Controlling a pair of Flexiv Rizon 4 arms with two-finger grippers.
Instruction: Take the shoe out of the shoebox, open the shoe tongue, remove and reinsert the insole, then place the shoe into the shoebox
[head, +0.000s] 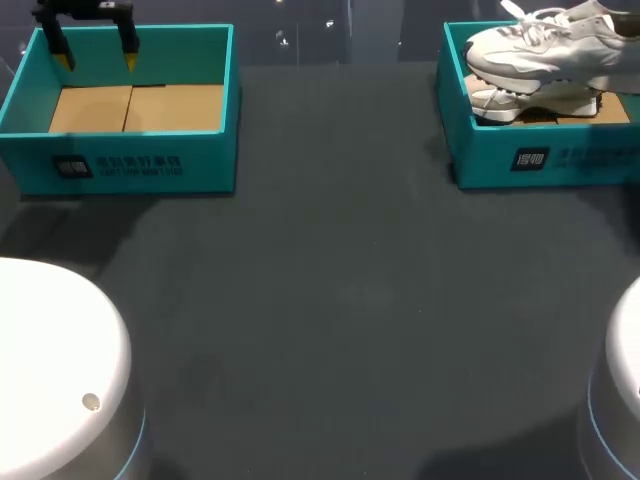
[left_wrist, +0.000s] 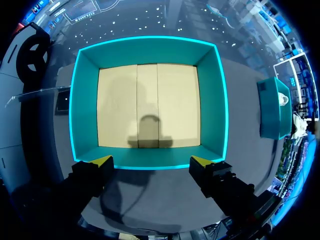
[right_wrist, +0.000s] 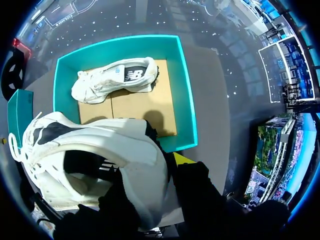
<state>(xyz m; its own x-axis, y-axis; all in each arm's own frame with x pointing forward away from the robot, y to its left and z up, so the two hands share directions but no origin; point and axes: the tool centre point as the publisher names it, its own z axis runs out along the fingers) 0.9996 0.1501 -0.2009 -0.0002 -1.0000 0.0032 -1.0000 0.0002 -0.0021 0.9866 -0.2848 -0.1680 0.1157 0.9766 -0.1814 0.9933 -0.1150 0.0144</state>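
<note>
A white shoe (head: 540, 45) hangs above the right teal shoebox (head: 545, 160), lifted clear of it. In the right wrist view my right gripper (right_wrist: 167, 162) is shut on the heel rim of this shoe (right_wrist: 100, 150), with one yellow fingertip (right_wrist: 182, 159) showing outside the collar and the other hidden inside. A second white shoe (right_wrist: 115, 77) stands upright on the cardboard floor of that box (right_wrist: 187, 100). My left gripper (head: 97, 60) hovers open over the empty left teal shoebox (head: 120, 165); its fingers (left_wrist: 102, 161) stand wide apart with nothing between them.
The left shoebox (left_wrist: 150, 45) holds only its bare cardboard floor. The dark tabletop (head: 340, 300) stretches between the two boxes. Two white rounded arm bases (head: 50, 370) sit at the near corners.
</note>
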